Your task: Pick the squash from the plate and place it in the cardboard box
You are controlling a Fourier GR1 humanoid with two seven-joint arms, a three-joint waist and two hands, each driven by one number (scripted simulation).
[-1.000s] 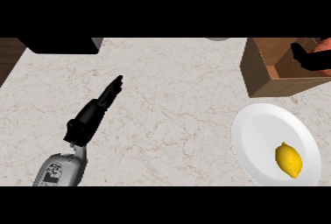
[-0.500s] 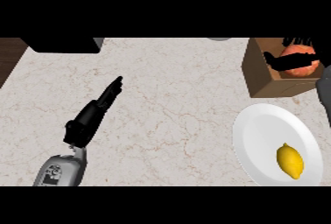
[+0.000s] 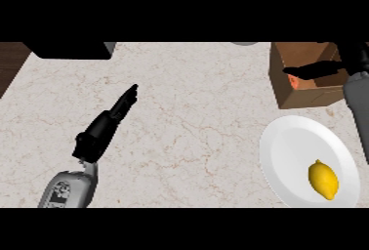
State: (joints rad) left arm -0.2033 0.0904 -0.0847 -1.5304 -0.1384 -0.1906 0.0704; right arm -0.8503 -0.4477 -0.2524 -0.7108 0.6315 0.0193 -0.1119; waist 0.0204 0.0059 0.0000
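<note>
Apparently the placing is done: on the counter [image 3: 187, 122] the plate [image 3: 288, 146] is seen bearing only a yellow lemon [image 3: 323, 179], while an orange squash [image 3: 306, 82] shows inside the cardboard box [image 3: 306, 97] (much of it masked). Release is judged complete. The left hand [image 3: 108, 124] lies straight-fingered; whether the right hand [image 3: 317, 69] is clasped cannot be told.

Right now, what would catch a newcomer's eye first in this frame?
Probably the yellow lemon on the white plate at lower right. Just above it, the right robot hand reaches over the open cardboard box, with the orange squash showing inside under its fingers. The left robot hand lies stretched on the marble counter at left.
</note>
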